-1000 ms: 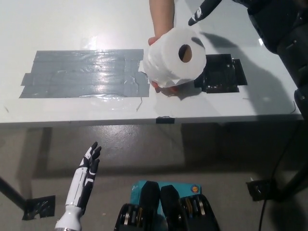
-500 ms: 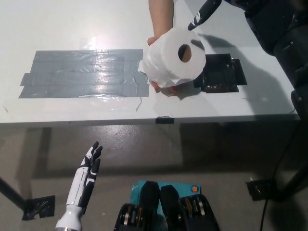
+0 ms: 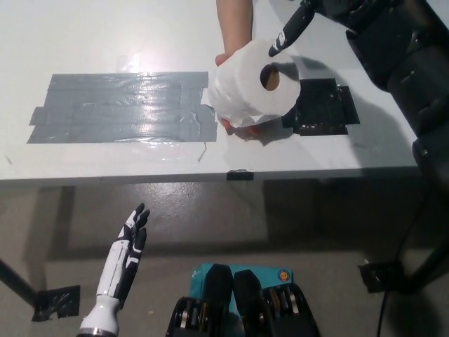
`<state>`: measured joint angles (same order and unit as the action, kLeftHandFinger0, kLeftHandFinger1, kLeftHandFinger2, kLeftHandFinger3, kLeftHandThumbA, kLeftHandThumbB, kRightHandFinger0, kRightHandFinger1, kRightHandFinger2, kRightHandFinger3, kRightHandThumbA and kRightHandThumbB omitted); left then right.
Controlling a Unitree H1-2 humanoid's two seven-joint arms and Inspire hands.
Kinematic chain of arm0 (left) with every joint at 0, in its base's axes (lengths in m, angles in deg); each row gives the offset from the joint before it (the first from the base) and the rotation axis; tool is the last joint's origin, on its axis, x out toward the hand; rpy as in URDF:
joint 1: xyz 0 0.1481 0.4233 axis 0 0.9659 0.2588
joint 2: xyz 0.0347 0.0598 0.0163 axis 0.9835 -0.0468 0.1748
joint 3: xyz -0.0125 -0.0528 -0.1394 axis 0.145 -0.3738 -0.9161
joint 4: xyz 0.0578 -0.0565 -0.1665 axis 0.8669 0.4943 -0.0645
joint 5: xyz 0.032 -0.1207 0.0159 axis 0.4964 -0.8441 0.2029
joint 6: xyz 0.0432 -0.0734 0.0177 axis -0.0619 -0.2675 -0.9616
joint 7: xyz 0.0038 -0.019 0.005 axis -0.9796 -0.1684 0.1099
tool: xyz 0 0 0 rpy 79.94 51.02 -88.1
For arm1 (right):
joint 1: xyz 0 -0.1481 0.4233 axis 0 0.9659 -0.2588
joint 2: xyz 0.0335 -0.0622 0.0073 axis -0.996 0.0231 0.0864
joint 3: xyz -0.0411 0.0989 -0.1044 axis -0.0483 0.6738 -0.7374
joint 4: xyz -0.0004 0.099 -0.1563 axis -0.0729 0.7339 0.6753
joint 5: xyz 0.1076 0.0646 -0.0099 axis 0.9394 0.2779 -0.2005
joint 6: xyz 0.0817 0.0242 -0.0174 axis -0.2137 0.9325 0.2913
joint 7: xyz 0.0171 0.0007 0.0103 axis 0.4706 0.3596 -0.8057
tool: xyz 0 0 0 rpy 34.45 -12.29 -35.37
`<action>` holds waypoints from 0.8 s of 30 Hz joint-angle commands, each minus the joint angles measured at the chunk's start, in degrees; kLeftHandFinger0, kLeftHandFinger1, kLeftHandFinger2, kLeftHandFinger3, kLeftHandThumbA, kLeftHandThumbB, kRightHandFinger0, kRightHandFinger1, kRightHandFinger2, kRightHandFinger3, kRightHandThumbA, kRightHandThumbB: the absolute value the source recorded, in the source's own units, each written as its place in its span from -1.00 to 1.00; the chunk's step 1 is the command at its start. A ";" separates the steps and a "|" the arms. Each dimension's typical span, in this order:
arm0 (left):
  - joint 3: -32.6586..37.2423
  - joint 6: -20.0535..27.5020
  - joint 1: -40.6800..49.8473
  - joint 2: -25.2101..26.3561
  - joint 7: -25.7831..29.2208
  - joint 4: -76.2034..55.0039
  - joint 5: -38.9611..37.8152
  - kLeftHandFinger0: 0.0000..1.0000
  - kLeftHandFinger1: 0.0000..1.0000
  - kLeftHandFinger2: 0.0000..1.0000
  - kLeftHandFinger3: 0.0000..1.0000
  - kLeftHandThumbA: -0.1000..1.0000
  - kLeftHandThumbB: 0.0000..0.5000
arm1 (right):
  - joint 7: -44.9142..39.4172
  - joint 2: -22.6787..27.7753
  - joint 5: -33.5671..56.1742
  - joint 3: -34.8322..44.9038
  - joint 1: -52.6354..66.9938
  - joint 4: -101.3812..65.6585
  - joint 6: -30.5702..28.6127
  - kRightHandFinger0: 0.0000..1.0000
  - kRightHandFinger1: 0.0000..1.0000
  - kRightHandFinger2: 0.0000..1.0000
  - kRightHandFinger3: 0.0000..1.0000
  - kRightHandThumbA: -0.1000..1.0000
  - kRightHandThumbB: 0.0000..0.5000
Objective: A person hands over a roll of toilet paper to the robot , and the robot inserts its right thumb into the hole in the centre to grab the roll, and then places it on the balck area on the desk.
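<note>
From my station I see only part of the right hand (image 3: 303,21): one black finger reaches down from the top edge, and the rest of the hand is cut off or lost against the dark arm, so I cannot tell whether its fingers are spread or curled. The person's hand (image 3: 235,98) is mostly hidden behind the toilet paper roll (image 3: 254,86), with just fingertips showing under the roll and the forearm running up out of frame.

The roll is held above the white desk (image 3: 105,35), its cardboard core hole facing up toward the camera. It sits between the grey tape patch (image 3: 119,107) and the black area (image 3: 321,107), overlapping the near edges of both. The black fingertip ends at the roll's upper right rim, just above the hole and not inside it.

The left hand (image 3: 128,246) hangs below the desk's front edge over the floor, fingers straight and loosely apart, holding nothing.

Compared with a second ago, the right arm has swung further left and the fingertip has come closer to the hole; the roll has barely shifted.
</note>
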<state>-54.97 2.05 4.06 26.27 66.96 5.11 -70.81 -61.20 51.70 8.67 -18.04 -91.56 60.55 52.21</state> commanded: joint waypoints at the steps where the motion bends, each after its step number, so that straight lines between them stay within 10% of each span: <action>1: 0.35 2.60 -1.24 0.49 1.42 -0.24 0.42 1.00 1.00 1.00 1.00 1.00 -0.50 | 1.71 -0.56 0.83 2.50 -1.82 -0.13 -2.50 1.00 1.00 1.00 1.00 0.86 0.81; 11: 0.24 3.00 -1.76 0.74 1.57 0.09 0.59 1.00 1.00 1.00 1.00 1.00 -0.50 | -3.03 -0.82 0.74 3.44 -0.57 0.13 -4.14 1.00 1.00 1.00 1.00 0.78 0.60; 24: 0.28 3.38 -1.89 0.72 1.34 0.52 0.32 1.00 1.00 1.00 1.00 1.00 -0.52 | -1.25 -1.87 -1.09 2.71 0.50 1.42 -0.07 1.00 1.00 1.00 1.00 0.87 0.90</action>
<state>-54.98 2.83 3.04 26.46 66.96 6.13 -70.64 -62.84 50.24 8.27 -15.62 -88.12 62.36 51.33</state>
